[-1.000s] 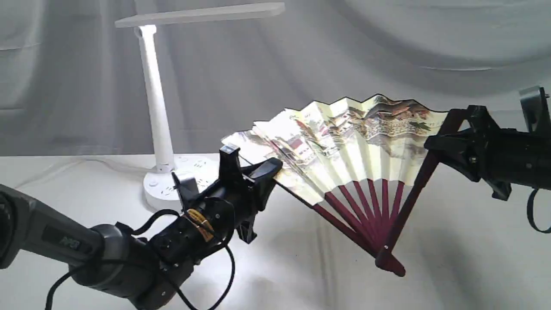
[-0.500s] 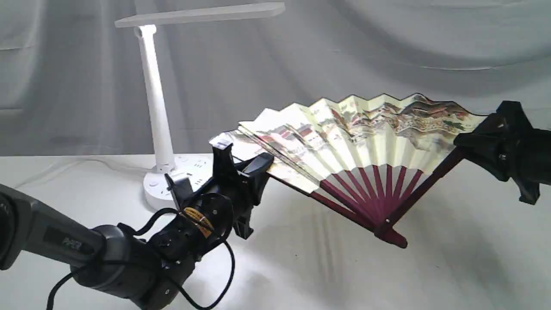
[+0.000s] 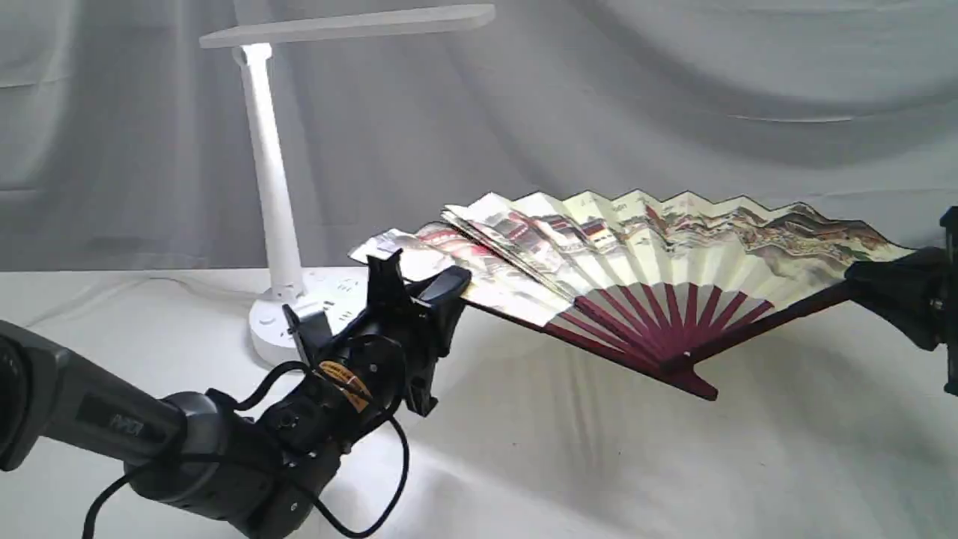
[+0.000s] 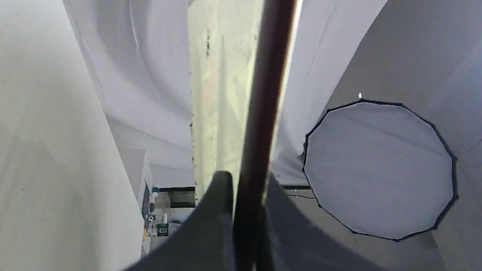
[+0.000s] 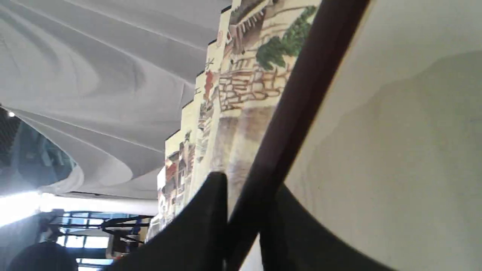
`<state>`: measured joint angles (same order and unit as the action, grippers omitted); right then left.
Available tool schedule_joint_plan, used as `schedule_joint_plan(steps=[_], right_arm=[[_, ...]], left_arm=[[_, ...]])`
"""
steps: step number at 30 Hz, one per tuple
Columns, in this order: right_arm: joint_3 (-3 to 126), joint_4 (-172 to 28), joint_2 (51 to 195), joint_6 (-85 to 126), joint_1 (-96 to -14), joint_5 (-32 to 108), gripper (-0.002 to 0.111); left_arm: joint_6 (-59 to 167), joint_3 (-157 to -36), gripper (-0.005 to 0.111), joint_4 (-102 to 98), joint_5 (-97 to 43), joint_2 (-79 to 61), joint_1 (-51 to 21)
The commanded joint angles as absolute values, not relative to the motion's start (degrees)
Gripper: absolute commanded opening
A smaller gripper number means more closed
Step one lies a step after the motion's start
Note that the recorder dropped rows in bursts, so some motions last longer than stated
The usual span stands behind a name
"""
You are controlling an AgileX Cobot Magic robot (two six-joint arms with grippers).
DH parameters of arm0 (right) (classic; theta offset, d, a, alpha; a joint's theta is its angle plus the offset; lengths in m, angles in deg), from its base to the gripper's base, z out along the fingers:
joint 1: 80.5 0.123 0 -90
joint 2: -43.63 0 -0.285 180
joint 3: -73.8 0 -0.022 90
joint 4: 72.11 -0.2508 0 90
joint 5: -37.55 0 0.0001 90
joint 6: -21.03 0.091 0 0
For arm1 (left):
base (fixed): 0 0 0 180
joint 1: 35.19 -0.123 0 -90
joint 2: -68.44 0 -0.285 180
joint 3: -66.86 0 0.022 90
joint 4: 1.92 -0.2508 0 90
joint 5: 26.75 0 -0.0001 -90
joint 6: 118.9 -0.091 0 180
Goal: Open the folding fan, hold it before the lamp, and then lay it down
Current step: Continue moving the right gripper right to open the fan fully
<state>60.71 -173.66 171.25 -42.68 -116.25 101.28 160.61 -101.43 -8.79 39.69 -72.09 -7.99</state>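
Both arms reach inward, left end effector (image 3: 420,283) and right end effector (image 3: 859,278) clamping guards of the folding fan (image 3: 673,247).

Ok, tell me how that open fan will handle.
The folding fan is probably light: thin paper on slim ribs. Its pleated leaf likely creases or tears easily. Spread wide, it should lie flat, not roll.

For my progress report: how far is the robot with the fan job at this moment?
Done: the folding fan is spread mostly open. In hand: the left gripper and the right gripper each clamp one guard, holding it tilted low, right of the lamp in the exterior view. Left: finish spreading it, lay it flat on the table and let go; whether its pivot end already touches it I cannot tell.
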Motion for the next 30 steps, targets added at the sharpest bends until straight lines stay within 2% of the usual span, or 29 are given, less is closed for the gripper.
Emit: schedule_joint_plan(steps=[1,16,30], right_arm=[[60.4,-172.1,172.4,-46.1,-118.7,100.2,0.000],[60.4,-172.1,172.5,-46.6,-123.9,100.5,0.000],[60.4,-172.1,172.5,-46.6,-124.7,99.1,0.000]], left_arm=[[162.7,-101.5,0.000,-3.8,43.2,-71.4,-8.5],[162.7,-101.5,0.000,-3.8,43.2,-71.4,-8.5],[162.7,-101.5,0.000,-2.3,43.2,-71.4,-8.5]])
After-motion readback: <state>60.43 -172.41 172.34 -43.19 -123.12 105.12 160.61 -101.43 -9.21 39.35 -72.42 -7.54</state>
